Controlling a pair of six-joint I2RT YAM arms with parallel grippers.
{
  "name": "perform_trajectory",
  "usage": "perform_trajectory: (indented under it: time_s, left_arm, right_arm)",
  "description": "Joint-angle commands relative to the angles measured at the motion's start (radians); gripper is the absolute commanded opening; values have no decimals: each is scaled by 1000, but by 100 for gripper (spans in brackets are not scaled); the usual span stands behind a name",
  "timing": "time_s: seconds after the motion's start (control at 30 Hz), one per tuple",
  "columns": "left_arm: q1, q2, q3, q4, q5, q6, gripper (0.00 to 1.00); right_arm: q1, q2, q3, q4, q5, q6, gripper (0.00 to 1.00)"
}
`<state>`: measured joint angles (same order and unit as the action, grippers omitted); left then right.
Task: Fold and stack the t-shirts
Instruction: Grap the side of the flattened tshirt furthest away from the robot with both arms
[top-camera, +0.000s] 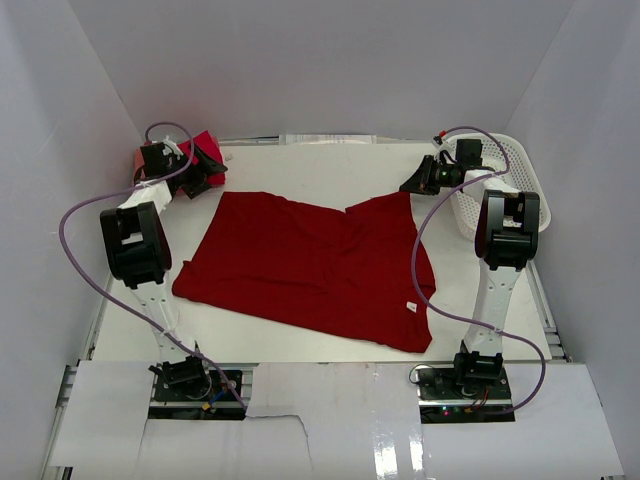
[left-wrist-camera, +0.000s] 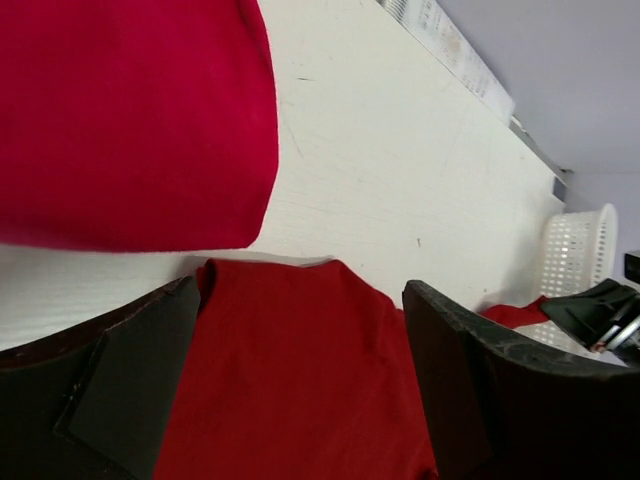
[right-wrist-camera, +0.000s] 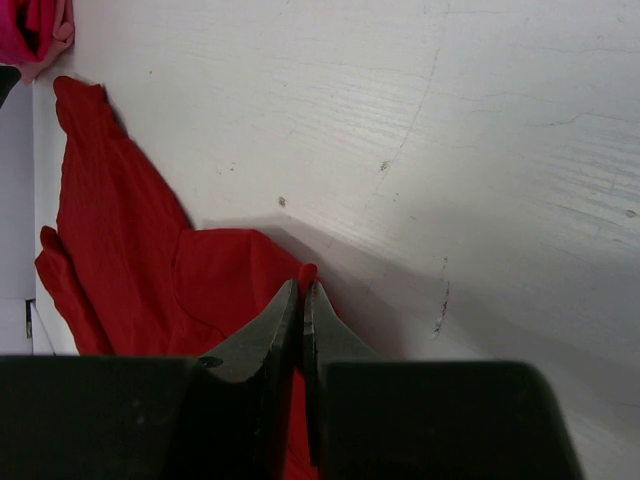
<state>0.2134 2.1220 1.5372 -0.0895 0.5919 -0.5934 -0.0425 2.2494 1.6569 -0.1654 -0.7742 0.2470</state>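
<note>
A deep red t-shirt (top-camera: 310, 265) lies spread over the middle of the table, rumpled toward its right side. My right gripper (top-camera: 408, 186) is shut on that shirt's far right corner; in the right wrist view a small nub of red cloth (right-wrist-camera: 309, 271) pokes out past the closed tips of the gripper (right-wrist-camera: 302, 288). My left gripper (top-camera: 212, 175) hovers open over the shirt's far left corner (left-wrist-camera: 290, 370), its fingers (left-wrist-camera: 130, 385) standing on either side of the cloth without touching it. Just beyond it lies a brighter red folded t-shirt (left-wrist-camera: 130, 120), partly hidden by the left wrist in the top view.
A white lattice basket (top-camera: 515, 165) stands at the far right, behind the right arm; it also shows in the left wrist view as the basket (left-wrist-camera: 580, 250). Bare white table (top-camera: 300, 165) runs along the back edge. Grey walls close in the table on three sides.
</note>
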Motion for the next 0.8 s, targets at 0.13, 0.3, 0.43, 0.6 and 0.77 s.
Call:
perform_trajectory:
  time_s: [0.13, 0.3, 0.43, 0.6, 0.77]
  left_arm:
    - [0, -71, -5, -128, -70, 118, 93]
    - [-2, -42, -18, -133, -60, 127, 93]
    - [-5, -5, -15, -118, -34, 129, 93]
    - [-14, 130, 93, -141, 92, 104, 92]
    - [-39, 186, 138, -153, 124, 86, 92]
  right_arm:
    - [6, 18, 34, 6, -43, 1, 8]
    - [6, 15, 34, 4, -45, 0, 8]
    - [6, 13, 34, 3, -46, 0, 8]
    - [6, 15, 38, 3, -46, 0, 8]
    - [6, 22, 46, -8, -42, 0, 8]
